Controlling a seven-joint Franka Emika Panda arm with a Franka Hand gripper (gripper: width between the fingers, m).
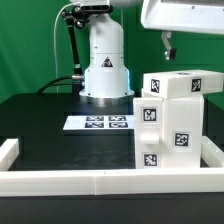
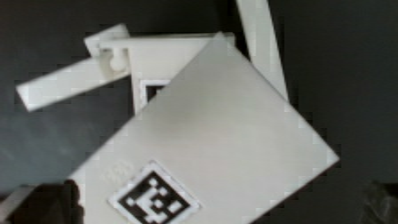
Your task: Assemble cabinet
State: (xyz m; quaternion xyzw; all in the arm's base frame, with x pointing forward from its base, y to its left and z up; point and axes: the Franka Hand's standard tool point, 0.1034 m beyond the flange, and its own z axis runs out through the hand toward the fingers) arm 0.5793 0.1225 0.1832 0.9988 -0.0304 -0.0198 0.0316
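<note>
White frame rail (image 1: 100, 182) in front; behind it the cabinet (image 1: 172, 120) stands on the dark worktop (image 1: 50, 125).
Jaws spread wide above, holding nothing; cabinet looks rigid, light, smooth—grip across a flat panel edge.

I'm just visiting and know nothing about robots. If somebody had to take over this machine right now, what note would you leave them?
Tool: open, holding nothing, hanging above the cabinet.
Cabinet: standing upright on the black table, toward the exterior view's right, against the white frame rail. The wrist view looks down on a tagged white panel.
Marker board: flat in front of the robot base.
Done: the main body looks put together.
Left: I cannot tell which pieces are still missing; check before continuing.
</note>
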